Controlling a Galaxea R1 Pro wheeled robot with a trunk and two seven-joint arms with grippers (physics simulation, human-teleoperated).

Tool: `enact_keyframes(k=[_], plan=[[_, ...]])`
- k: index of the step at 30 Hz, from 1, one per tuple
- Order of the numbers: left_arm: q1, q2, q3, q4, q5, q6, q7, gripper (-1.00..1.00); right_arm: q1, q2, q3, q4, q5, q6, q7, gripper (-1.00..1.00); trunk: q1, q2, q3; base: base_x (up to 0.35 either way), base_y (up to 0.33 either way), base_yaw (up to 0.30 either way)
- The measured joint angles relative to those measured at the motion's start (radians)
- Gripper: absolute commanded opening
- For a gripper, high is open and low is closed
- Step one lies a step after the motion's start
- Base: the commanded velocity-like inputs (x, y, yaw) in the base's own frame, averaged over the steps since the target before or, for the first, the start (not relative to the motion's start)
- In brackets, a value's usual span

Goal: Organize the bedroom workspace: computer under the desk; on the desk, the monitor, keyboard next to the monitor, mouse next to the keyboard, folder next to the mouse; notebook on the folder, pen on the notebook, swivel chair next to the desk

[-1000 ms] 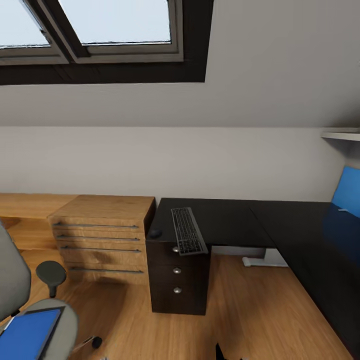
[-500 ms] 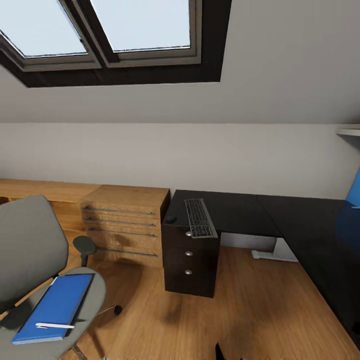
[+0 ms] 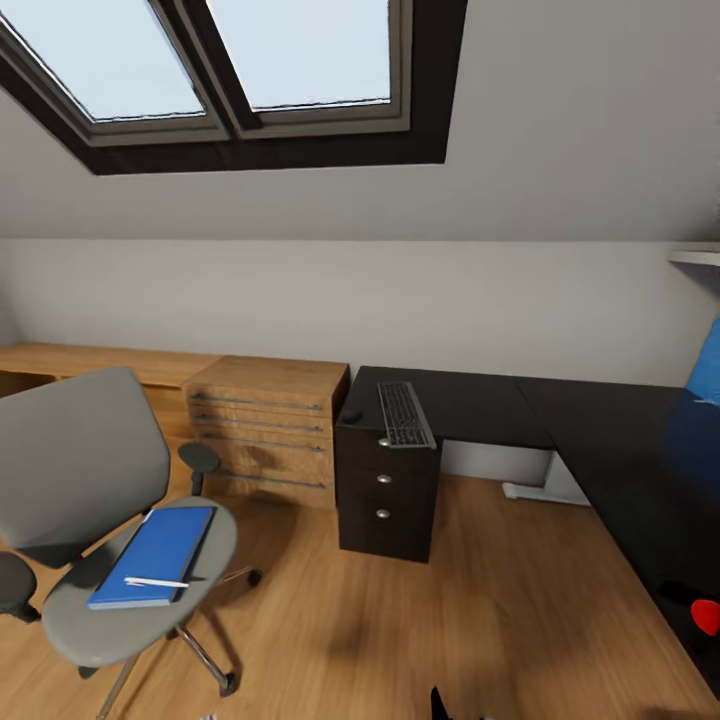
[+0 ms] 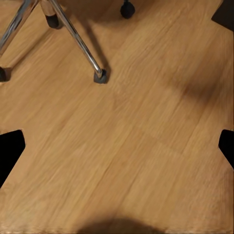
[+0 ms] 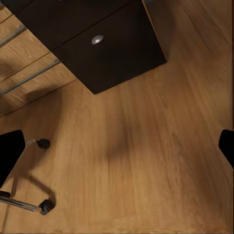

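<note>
One keyboard lies on the table at frame centre, long axis running away. Lower left, one folder with pen on the chair. Both pincers spread wide.

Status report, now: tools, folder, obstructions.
Both tools open, holding nothing, above bare wooden floor. Flat blue folder on grey swivel chair, white pen on top. Nothing in the way.

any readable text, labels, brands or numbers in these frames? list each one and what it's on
None readable.
keyboard: key legends too small and blurred to read.
folder: plain blue cover, no label visible.
pen: plain white, no print visible.
desk and its drawer unit: plain black with round knobs, no markings.
wooden drawer chest: bare wood and metal handles, no text.
Both wrist views: bare wood floor, nothing printed.
</note>
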Motion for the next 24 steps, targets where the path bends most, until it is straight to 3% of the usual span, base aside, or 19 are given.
enact_keyframes(k=[9,24], plan=[[0.000,0.000,0.000,0.000,0.000,0.000,0.000,1.00,0.000,0.000,-0.001,0.000,0.000,0.000,0.000,1.00,0.000,0.000,0.000,-0.335,-0.065,0.000],[0.000,0.000,0.000,0.000,-0.001,0.000,0.000,1.00,0.000,-0.001,0.000,0.000,0.000,0.000,0.000,1.00,0.000,0.000,0.000,-0.301,-0.192,-0.010]])
